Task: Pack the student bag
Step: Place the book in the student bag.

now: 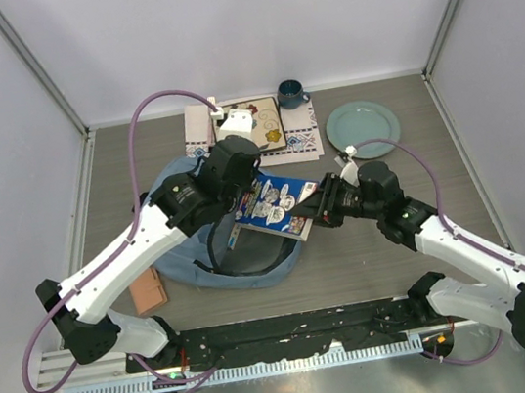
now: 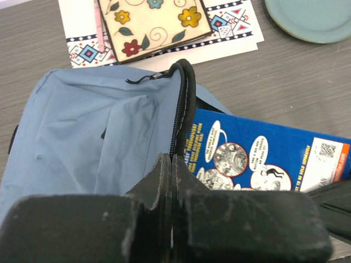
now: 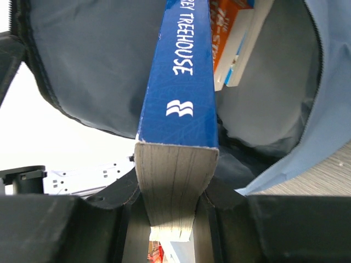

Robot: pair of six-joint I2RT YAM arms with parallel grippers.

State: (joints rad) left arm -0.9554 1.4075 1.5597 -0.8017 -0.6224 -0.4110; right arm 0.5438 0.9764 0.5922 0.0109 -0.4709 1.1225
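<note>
— Where is the bag, and what is it like?

— The soft, light-blue fabric student bag [image 1: 188,262] lies slumped on the grey wood-grain table [image 1: 397,236], left of centre and near the arm bases. Its cloth is creased and its opening is edged with black zipper teeth.

— And the claws?

— The left gripper [image 2: 171,161] is pinched tight on that zippered rim. The right gripper [image 3: 173,208] clamps the page edge of a thick, glossy blue paperback book [image 1: 274,205], whose far end reaches over the bag's opening.

— Does any view add something?

— The right wrist view looks inside. It shows the grey lining, the white lettering "TREEHOUSE" on the book's spine, and a second book with an orange cover [image 3: 236,38] already in there. The left wrist view shows the blue book's cartoon back cover and barcode.

— Beyond the bag?

— A white cloth mat with patterned borders [image 1: 304,141] lies just behind it, carrying a cream flowered square plate with a dark edge [image 2: 153,22]. A round teal plate [image 1: 362,128] sits to the mat's right, and a dark blue mug [image 1: 291,92] stands at the mat's far edge. A flat reddish-brown piece [image 1: 147,291] lies by the left arm.
</note>
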